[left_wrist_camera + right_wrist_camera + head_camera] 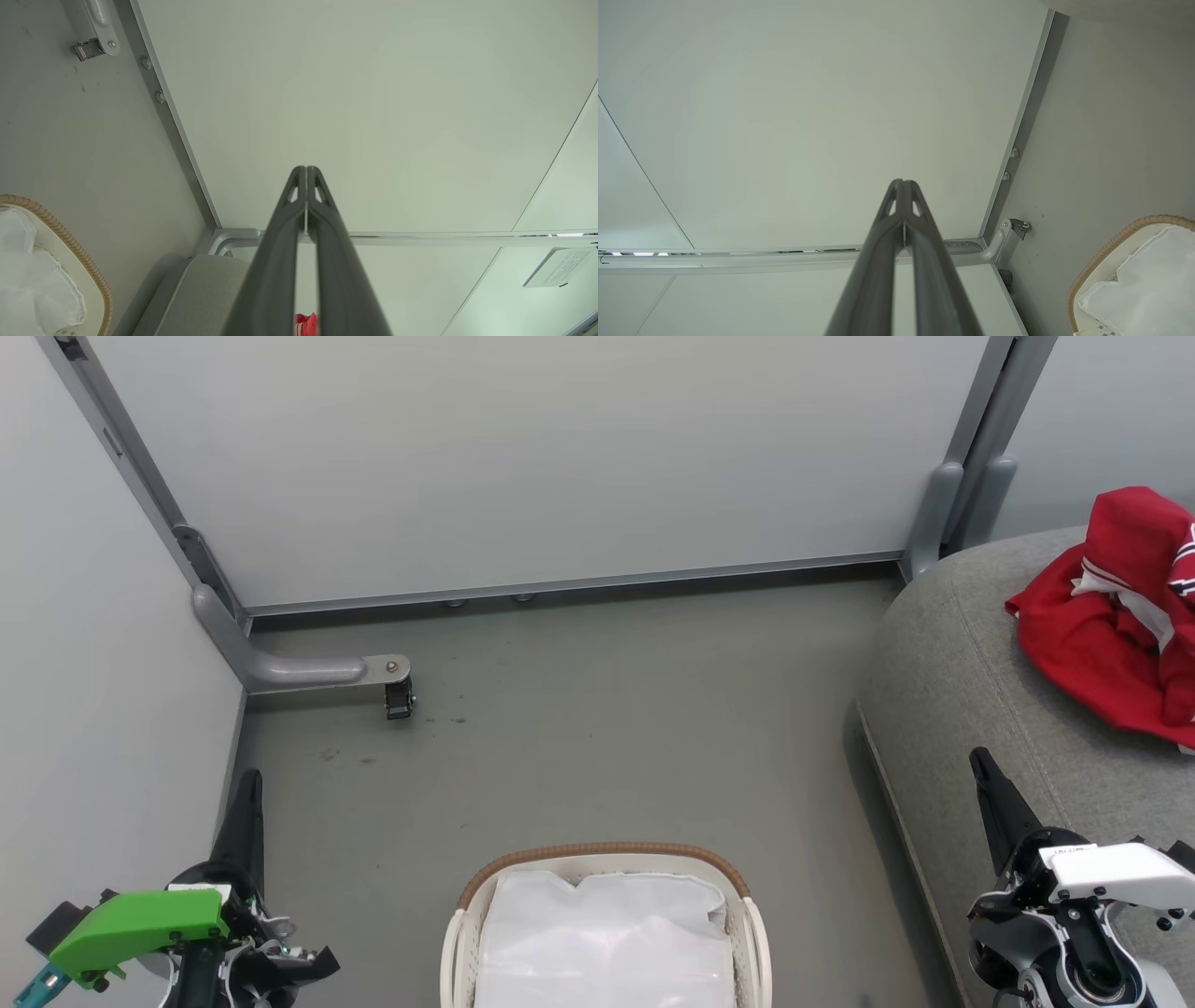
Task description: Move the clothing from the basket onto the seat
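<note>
Looks pretty much done, basket [607, 850] seems cleared out
Head view: red jerseys [1102, 635] heaped on the grey seat [962, 709], basket on the floor [579, 728] with just its white liner [602, 943]. Left wrist view: left gripper [306, 171] pinched closed, empty. Right wrist view: right gripper [903, 183] same

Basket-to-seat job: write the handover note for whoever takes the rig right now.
Left gripper: shut, empty, left of the basket.
Right gripper: shut, empty, by the seat.
Clothing: heaped on the seat.
Basket: white liner visible, no red seen; its near end is out of frame.
Left: check that hidden end, else done.
</note>
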